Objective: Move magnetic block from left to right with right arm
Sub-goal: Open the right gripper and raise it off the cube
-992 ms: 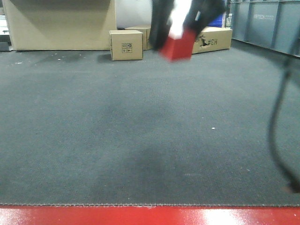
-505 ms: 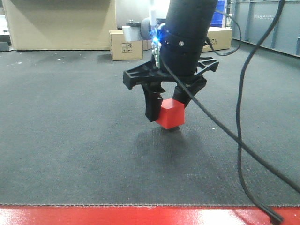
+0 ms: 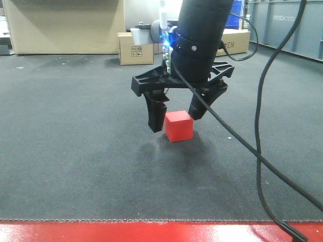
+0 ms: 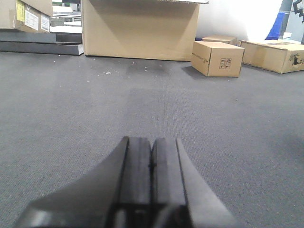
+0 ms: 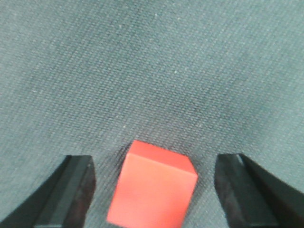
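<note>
Since the frame before, the small bright red cube (image 3: 178, 126) is no longer pinched and tilted above the floor; it now sits flat on the dark grey carpet (image 3: 75, 146), and the black fingers of the right gripper (image 3: 177, 117) have spread away from it. In the front view 1 finger (image 3: 155, 115) stands just left of the cube and the other (image 3: 202, 105) just behind its right side, both apart from its faces. The right wrist view shows the same: the red cube (image 5: 153, 190) lies between the 2 dark fingertips (image 5: 71, 190) with carpet visible on each side. The left gripper (image 4: 152, 183) has its 2 black pads pressed together with nothing between them, well above the carpet. Behind, a small tan cardboard box (image 3: 135, 48) and a large tan cardboard box (image 3: 65, 25) stand far from the cube. A black cable (image 3: 262, 151) hangs at the right.
</note>
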Controlling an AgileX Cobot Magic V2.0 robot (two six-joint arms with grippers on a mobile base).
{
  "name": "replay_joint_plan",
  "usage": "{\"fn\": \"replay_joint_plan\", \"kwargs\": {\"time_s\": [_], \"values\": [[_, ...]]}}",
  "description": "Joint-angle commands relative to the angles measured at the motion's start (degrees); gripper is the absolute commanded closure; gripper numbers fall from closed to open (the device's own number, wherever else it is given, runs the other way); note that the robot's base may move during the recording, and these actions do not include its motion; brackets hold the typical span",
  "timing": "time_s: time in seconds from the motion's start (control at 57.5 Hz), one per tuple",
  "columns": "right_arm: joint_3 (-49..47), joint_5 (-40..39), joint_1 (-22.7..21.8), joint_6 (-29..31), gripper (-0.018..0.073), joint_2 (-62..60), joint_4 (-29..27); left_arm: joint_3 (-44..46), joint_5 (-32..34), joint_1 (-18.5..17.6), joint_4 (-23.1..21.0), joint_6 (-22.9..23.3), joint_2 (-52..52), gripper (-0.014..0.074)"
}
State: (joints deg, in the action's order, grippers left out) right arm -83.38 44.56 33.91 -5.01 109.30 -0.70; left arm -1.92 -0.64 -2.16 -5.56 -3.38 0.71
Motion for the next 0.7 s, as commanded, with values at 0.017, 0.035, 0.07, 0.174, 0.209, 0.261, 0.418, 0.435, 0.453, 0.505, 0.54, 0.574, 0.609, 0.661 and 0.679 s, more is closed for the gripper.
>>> {"fn": "replay_joint_plan", "kwargs": {"time_s": [0.017, 0.035, 0.07, 0.174, 0.209, 0.261, 0.418, 0.435, 0.453, 0.505, 0.54, 0.574, 0.609, 0.661, 0.679], "values": [[-2.1, -2.6, 0.0, 0.5, -0.0062, -6.6, 0.0, -0.4, 5.2, 0.1, -0.3, 0.4, 0.5, 0.0722], [-2.1, -2.6, 0.0, 0.5, -0.0057, -7.5, 0.0, -0.4, 5.2, 0.1, -0.3, 0.4, 0.5, 0.0722], [-1.9, -2.5, 0.0, 0.5, -0.0034, -9.2, 0.0, -0.4, 5.2, 0.1, -0.3, 0.4, 0.5, 0.0722], [0.3, -3.3, 0.1, 0.4, 0.0102, -15.3, -0.1, -0.4, 5.2, 0.1, -0.3, 0.4, 0.5, 0.0722], [1.7, -3.6, 0.1, 0.4, 0.0172, -17.9, -0.1, -0.4, 5.2, 0.1, -0.3, 0.4, 0.5, 0.0722], [3.9, -4.3, 0.1, 0.4, 0.0259, -21.9, -0.1, -0.4, 5.2, 0.1, -0.3, 0.4, 0.5, 0.0722], [15.6, -9.8, 0.1, 0.4, 0.0477, -35.2, -0.1, -0.4, 5.2, 0.1, -0.3, 0.4, 0.5, 0.0722], [17.6, -11.1, 0.1, 0.4, 0.0494, -37.5, -0.1, -0.4, 5.2, 0.1, -0.3, 0.4, 0.5, 0.0722], [18.9, -12.0, 0.1, 0.4, 0.0496, -38.9, -0.1, -0.4, 5.2, 0.1, -0.3, 0.4, 0.5, 0.0722], [23.6, -15.2, 0.1, 0.4, 0.0489, -44.3, -0.1, -0.4, 5.2, 0.1, -0.3, 0.4, 0.5, 0.0722], [26.9, -17.1, 0.1, 0.4, 0.049, -48.1, -0.1, -0.4, 5.2, 0.1, -0.3, 0.4, 0.5, 0.0722], [30.7, -20.2, 0.1, 0.4, 0.049, -52.7, -0.1, -0.4, 5.2, 0.1, -0.3, 0.4, 0.5, 0.0722], [33.7, -22.3, 0.1, 0.4, 0.049, -56.6, -0.1, -0.4, 5.2, 0.1, -0.3, 0.4, 0.5, 0.0722], [37.7, -24.7, 0.1, 0.4, 0.049, -61.9, -0.1, -0.4, 5.2, 0.1, -0.3, 0.4, 0.5, 0.0722], [38.8, -25.3, 0.1, 0.4, 0.049, -63.4, -0.1, -0.4, 5.2, 0.1, -0.3, 0.4, 0.5, 0.0722]]}}
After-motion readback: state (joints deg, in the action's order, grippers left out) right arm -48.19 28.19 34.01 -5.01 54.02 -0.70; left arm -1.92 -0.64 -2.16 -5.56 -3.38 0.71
